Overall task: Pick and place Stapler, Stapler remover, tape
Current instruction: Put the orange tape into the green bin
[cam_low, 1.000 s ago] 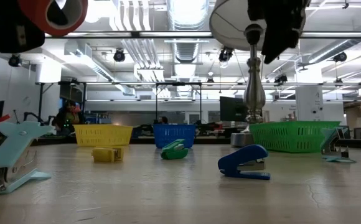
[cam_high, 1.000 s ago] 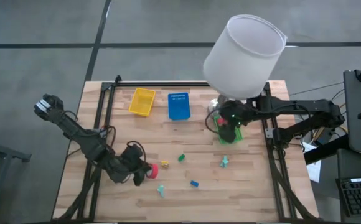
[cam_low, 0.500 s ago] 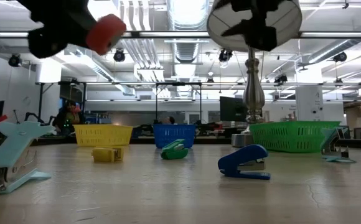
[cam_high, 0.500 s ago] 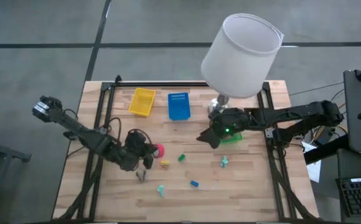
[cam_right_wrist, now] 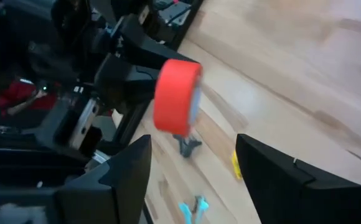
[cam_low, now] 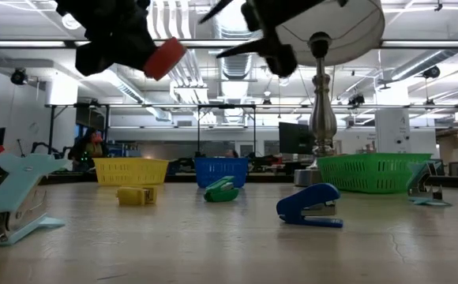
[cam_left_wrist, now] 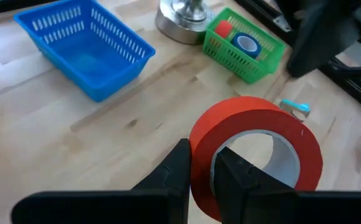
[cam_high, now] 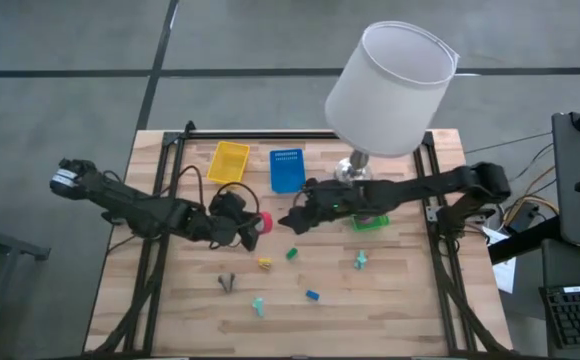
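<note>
Both arms are converging over the middle of the table: the left gripper [cam_high: 242,222], which was somewhat nearer the front edge a second ago, has moved back toward the blue basket [cam_high: 287,170], and the right gripper [cam_high: 295,217] has swung away from the green basket [cam_high: 374,218] to meet it. The left gripper is clenched on a red tape roll [cam_left_wrist: 255,155], one finger [cam_left_wrist: 174,171] outside the wall, the other through the pale core. The right gripper's fingers stand spread wide, empty, aimed straight at that roll [cam_right_wrist: 177,96].

This looks like a handover in mid-air. The next move calls for the right fingers to straddle the roll's rim and close before the left lets go; then the carry goes back to the green basket, where a blue roll [cam_left_wrist: 248,44] and a red one [cam_left_wrist: 223,29] already lie.

The wooden table [cam_high: 410,300] holds a yellow basket [cam_high: 228,163], a lamp [cam_high: 390,75] with a white shade, and small staplers and removers scattered near the front. Behind it is an open workshop under ceiling lights.
</note>
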